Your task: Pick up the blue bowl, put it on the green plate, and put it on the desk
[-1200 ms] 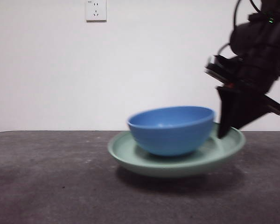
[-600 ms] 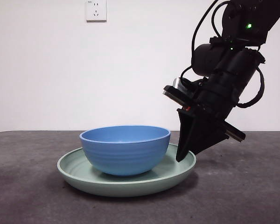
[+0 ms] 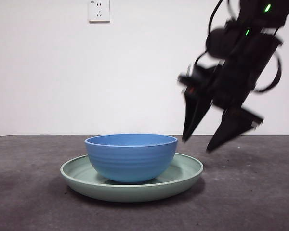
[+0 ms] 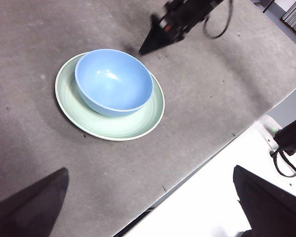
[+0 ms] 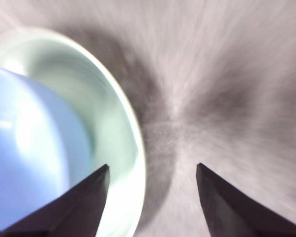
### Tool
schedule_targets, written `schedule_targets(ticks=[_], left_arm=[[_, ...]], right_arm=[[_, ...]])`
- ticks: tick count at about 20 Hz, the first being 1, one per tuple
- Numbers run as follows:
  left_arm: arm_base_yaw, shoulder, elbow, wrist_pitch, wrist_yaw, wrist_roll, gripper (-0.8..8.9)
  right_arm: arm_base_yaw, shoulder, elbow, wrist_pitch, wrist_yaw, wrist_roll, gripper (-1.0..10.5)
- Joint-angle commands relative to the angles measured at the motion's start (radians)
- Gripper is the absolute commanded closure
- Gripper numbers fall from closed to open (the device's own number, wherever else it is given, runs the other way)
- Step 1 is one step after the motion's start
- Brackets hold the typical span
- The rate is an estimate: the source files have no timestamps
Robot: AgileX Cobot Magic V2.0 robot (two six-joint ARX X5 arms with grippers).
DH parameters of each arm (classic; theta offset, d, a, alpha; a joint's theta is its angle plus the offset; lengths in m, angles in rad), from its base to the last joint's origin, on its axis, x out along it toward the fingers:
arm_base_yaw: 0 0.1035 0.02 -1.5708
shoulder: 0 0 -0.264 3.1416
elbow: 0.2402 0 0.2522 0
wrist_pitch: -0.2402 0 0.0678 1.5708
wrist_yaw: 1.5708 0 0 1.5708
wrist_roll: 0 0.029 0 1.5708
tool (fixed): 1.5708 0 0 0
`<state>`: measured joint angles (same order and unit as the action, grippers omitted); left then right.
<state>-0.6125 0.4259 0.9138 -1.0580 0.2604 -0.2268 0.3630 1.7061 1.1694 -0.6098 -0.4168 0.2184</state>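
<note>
The blue bowl (image 3: pixel 130 156) sits upright inside the green plate (image 3: pixel 183 171), and the plate lies flat on the desk (image 3: pixel 250 197). My right gripper (image 3: pixel 197 144) hangs open just above and beyond the plate's right rim, touching nothing. The right wrist view, blurred, shows the right gripper (image 5: pixel 153 170) with its jaws apart over the plate's rim (image 5: pixel 113 128) and bare desk, the bowl (image 5: pixel 24 158) off to one side. My left gripper (image 4: pixel 148 207) is open, high above the desk, away from the bowl (image 4: pixel 113 79) and plate (image 4: pixel 133 123).
A white wall socket (image 3: pixel 98 10) is on the back wall. In the left wrist view the desk's edge (image 4: pixel 207 158) runs diagonally, with a white surface and black equipment (image 4: pixel 288 143) beyond it.
The plate with the bowl came down and leftward from a tilted hold to rest flat on the desk. My right gripper let go of the rim, opened and lifted.
</note>
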Motion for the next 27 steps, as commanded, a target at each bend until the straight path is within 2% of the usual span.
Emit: schedule_targets(ticks=[1,4,6,8,10,13,21,27], left_arm=[[-0.004,0.002,0.023,0.012,0.003,0.004,2.82],[-0.004,0.002,0.023,0.012,0.003,0.004,2.82],[-0.004,0.002,0.023,0.012,0.003,0.004,2.82],[-0.004,0.002,0.023,0.015,0.003,0.004,2.82],[-0.004,0.002,0.023,0.034,0.003,0.003,2.82],[-0.004,0.002,0.023,0.065,0.003,0.003,2.82],[-0.004,0.002,0.023,0.087,0.002,0.005,2.82],[-0.004,0.002,0.023,0.087,0.002,0.005,2.82]], right_arm=[[-0.016,-0.085,0.024,-0.035,0.003,-0.009,6.0],[-0.025,-0.245,0.024,-0.122,0.002,-0.048,4.3],[-0.025,-0.368,0.024,-0.195,0.003,-0.076,3.9],[-0.025,-0.495,0.024,-0.275,0.019,-0.093,3.9],[-0.025,-0.621,0.024,-0.359,0.075,-0.099,3.8],[-0.025,-0.741,0.024,-0.438,0.108,-0.111,3.9],[-0.025,-1.052,0.024,-0.546,0.106,-0.14,3.9],[-0.025,-1.127,0.024,-0.616,0.103,-0.141,3.9]])
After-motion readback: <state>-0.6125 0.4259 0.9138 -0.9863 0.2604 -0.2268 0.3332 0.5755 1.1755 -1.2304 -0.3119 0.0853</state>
